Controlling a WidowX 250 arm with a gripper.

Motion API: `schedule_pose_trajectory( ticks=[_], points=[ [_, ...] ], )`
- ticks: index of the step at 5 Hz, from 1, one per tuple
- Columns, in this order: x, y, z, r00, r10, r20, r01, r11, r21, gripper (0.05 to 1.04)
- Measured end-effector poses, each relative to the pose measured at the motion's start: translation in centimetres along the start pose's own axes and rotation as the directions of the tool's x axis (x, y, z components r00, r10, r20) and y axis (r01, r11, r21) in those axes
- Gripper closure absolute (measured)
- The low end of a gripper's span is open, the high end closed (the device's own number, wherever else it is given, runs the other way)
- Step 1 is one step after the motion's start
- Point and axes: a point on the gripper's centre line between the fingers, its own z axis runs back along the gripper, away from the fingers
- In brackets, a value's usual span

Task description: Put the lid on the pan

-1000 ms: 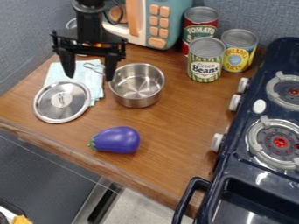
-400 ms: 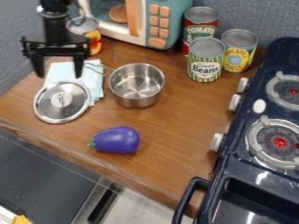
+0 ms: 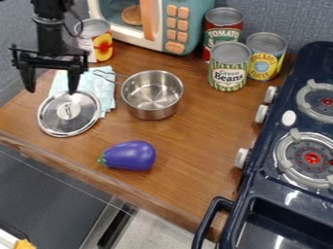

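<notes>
In the camera view, the black gripper [image 3: 51, 92] is seen above the left end of the wooden counter [image 3: 189, 170], pointed downward. It is released, its two fingers spread apart with nothing grasped between them. The metal lid [image 3: 67, 113] is laid flat near the counter's left corner, partly on a pale blue cloth [image 3: 102, 89], with its knob upward. To its right, apart from it, the uncovered pan [image 3: 152, 95] is stood upright, its wire handle pointed left over the cloth. A purple eggplant [image 3: 130, 155] is placed near the front edge. Along the back edge are set a peach-labelled can [image 3: 95, 41], a toy microwave [image 3: 153, 22] and three more cans [image 3: 230, 66]. The right edge is bordered by a dark blue toy stove [image 3: 280, 206].
</notes>
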Motion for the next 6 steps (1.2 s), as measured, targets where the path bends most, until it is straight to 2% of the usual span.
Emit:
schedule_pose_trajectory(
  ticks=[1,3,4,5,6],
  points=[
    [0.5,-2.0,-0.3,0.997,-0.078,0.006,0.078,0.996,0.031,0.083],
    [0.8,-2.6,-0.9,0.997,-0.071,-0.018,0.072,0.996,0.048,0.083],
    [0.2,-2.2,-1.3,0.997,-0.057,-0.043,0.060,0.996,0.073,0.083],
    [-0.7,-1.6,-0.7,0.999,-0.030,-0.032,0.032,0.996,0.085,0.083],
    [-1.4,-1.4,-1.0,0.999,-0.032,0.004,0.032,0.999,0.038,0.083]
  ],
)
